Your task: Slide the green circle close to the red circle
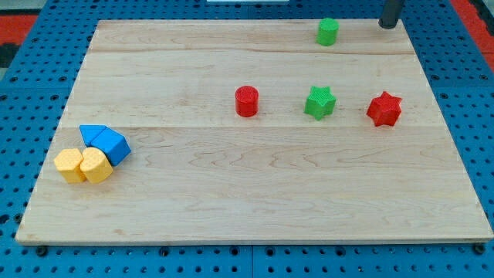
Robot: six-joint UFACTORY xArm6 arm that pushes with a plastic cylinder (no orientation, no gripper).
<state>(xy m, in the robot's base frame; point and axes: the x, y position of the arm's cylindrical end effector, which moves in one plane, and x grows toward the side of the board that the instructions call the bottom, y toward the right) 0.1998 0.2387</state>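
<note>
Approach step: my tip [388, 25], having no jaws, must pass behind the green circle [327, 32], pushing toward the red circle [246, 101].

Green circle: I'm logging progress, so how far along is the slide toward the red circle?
Nothing looks done: the green circle sits near the view's top edge, well apart from the red circle. In hand: my tip stands to its right, not touching. Left: the whole push down-left to the red circle.

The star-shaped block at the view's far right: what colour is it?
Red. The red star shows plainly in the camera view, right of the green star.
</note>
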